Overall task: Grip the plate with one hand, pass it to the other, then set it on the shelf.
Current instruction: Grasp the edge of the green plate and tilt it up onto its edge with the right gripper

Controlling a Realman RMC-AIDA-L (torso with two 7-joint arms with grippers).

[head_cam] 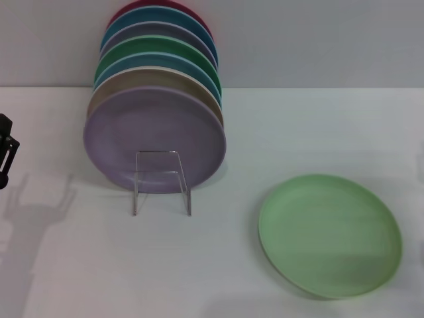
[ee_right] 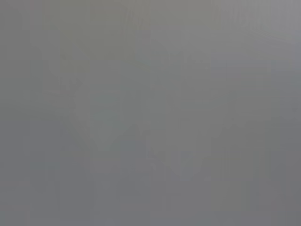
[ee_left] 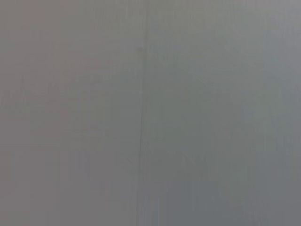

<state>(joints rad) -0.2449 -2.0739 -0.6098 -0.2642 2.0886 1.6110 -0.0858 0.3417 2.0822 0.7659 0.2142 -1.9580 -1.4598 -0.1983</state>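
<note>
At the far left edge, the black left gripper (head_cam: 6, 151) hangs above the white tabletop (head_cam: 79, 265); its jaws are open. The small clear wire shelf (head_cam: 161, 180) holds a row of upright plates, a lilac round plate (head_cam: 154, 136) foremost. Right, well apart, the light pastel-green round plastic plate (head_cam: 330, 234) lies flat.
</note>
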